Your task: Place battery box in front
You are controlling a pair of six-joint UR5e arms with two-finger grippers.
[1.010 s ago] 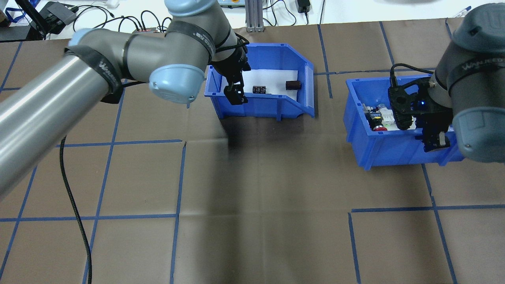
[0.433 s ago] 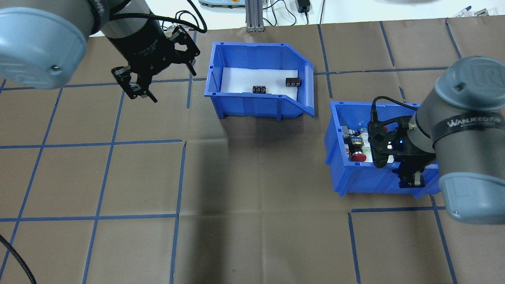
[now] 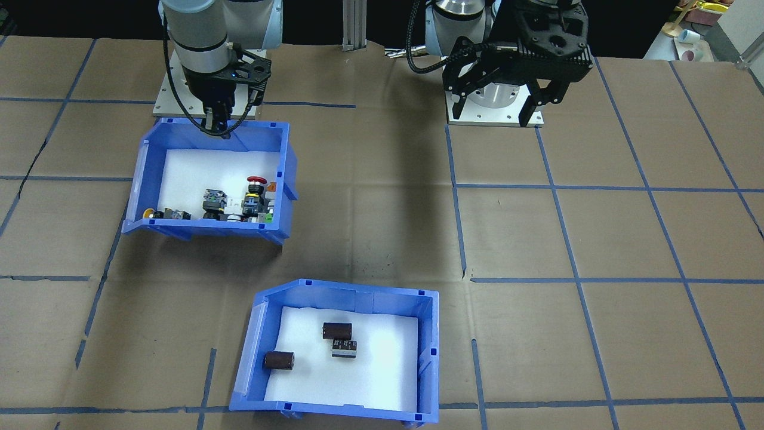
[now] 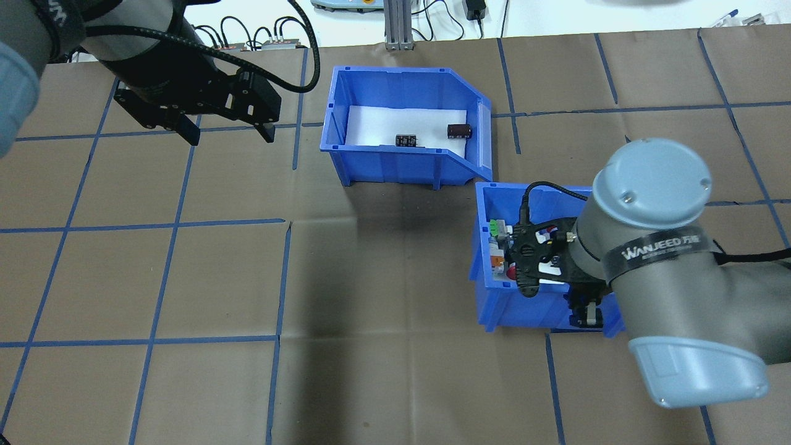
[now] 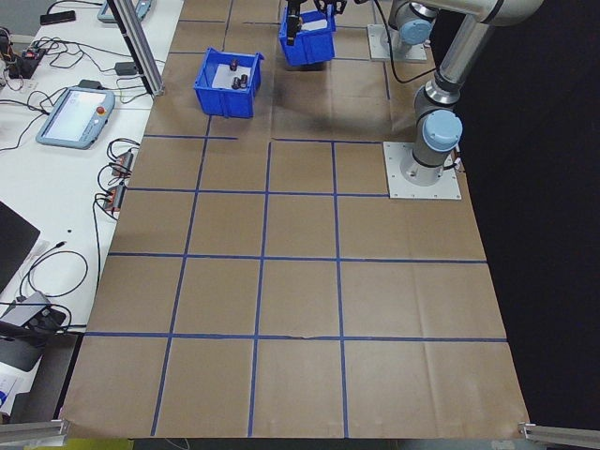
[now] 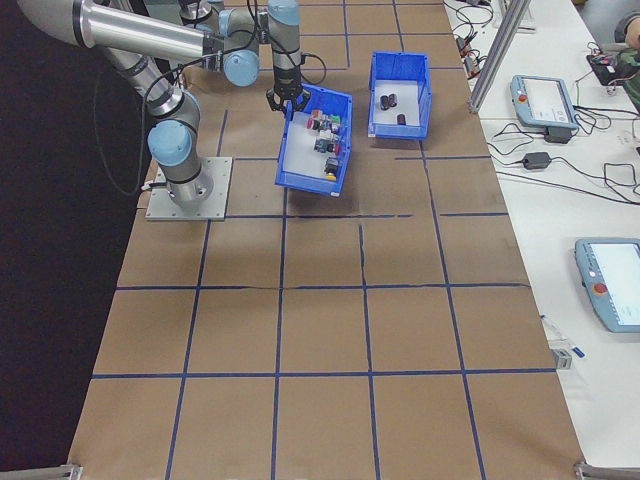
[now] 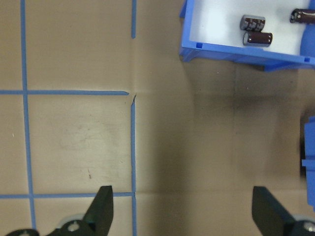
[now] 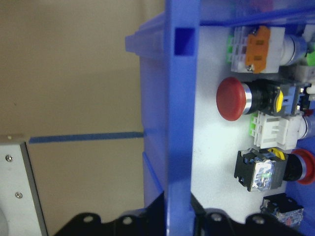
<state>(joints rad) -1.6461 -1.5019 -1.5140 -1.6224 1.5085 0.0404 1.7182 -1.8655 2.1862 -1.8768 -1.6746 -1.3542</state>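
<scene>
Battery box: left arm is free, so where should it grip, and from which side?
Pinch the battery box by its straight back wall, coming down from above with the left gripper. That rim is thin, upright and clear of the cylinders; the opposite front is sloped, so probably a poorer hold.

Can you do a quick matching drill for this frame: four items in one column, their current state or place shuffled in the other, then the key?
Items
1. battery box
2. switch box
3. left hand
4. right hand

States
A. open, over bare table, holding nothing
B. shut on a bin's side wall
C. resting free, dark cylinders on white foam
D. gripped by an arm, red push buttons inside

Pairs: 1-C, 2-D, 3-A, 4-B
</scene>
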